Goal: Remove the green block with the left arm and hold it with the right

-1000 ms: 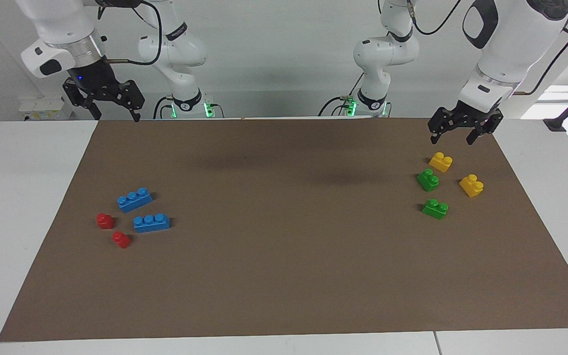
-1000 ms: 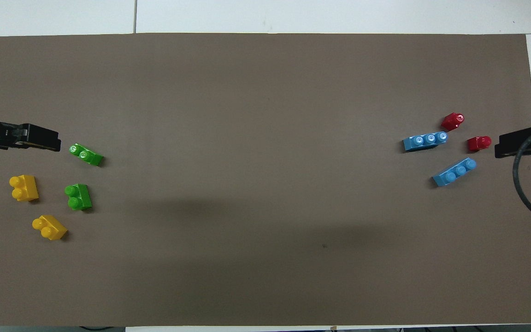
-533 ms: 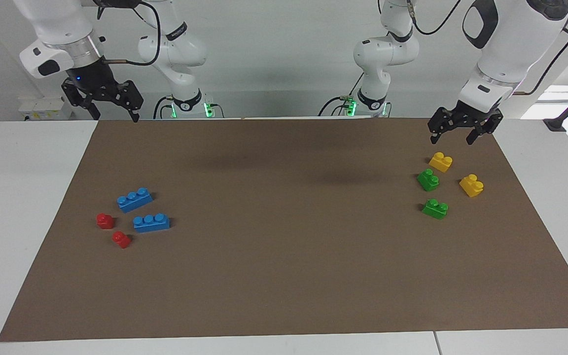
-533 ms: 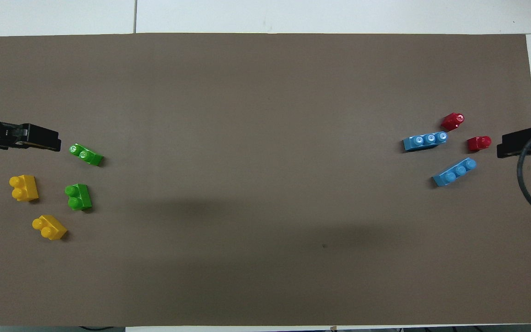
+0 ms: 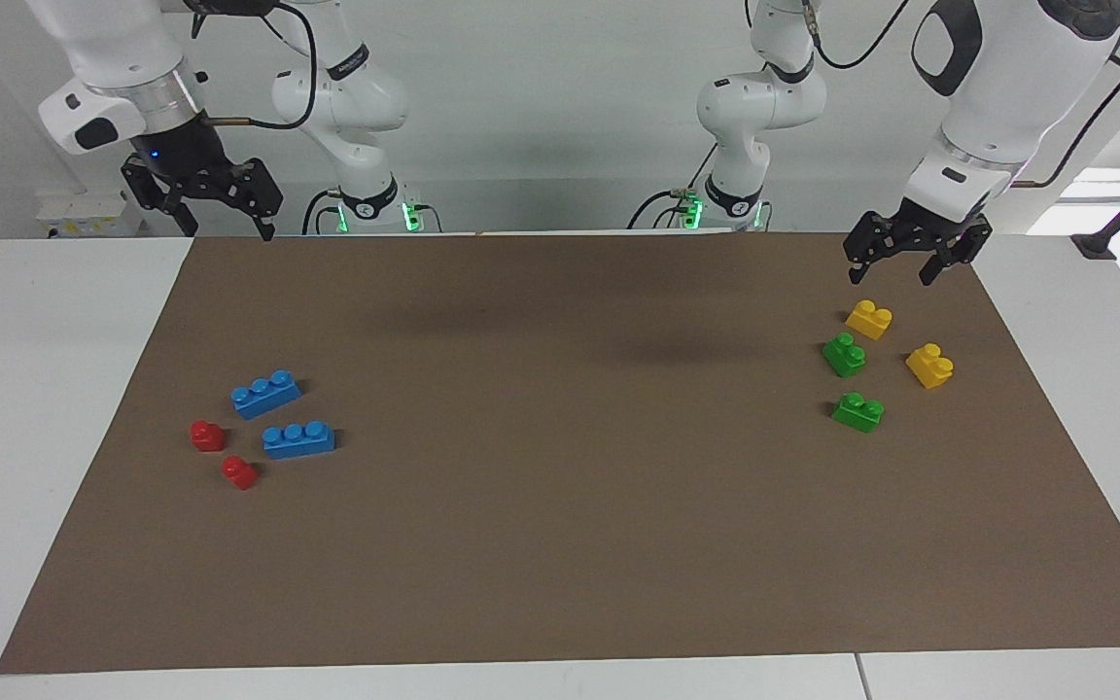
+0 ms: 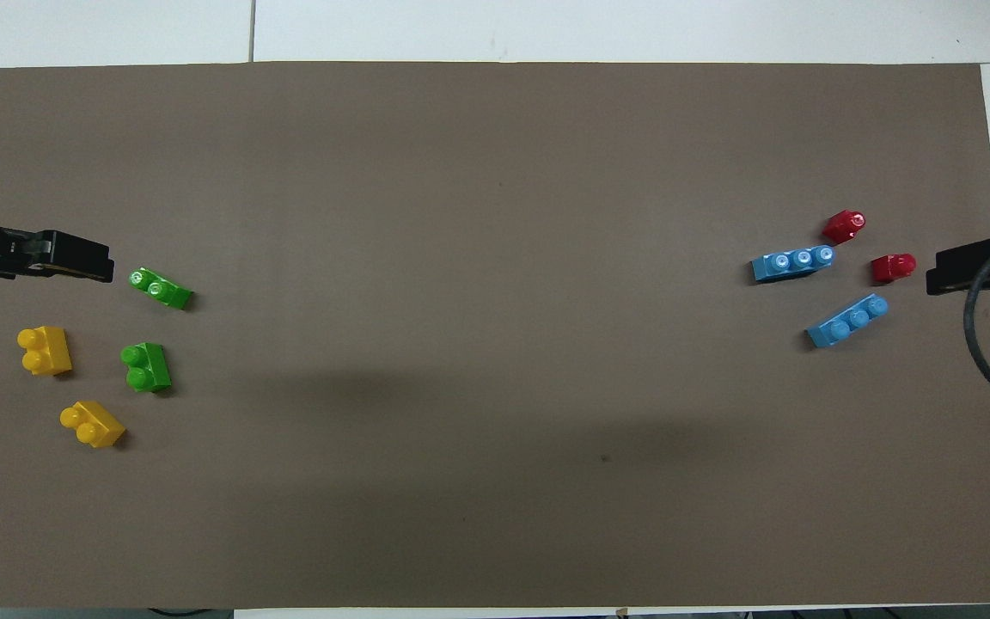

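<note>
We list the green block point(image 5: 857, 411) point(image 6: 160, 288): bright, two studs, lying free. Facing view alone shows left pincer point(image 5: 902, 264) and right pincer point(image 5: 227, 221) both spread open.

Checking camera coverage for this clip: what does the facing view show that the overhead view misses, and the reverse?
Only the facing view shows both grippers whole, the left gripper open and raised over the mat's edge, and the right gripper open.

Only the overhead view shows the studs from above.

Both show the green block, its darker twin, and the yellow, blue and red bricks.
</note>
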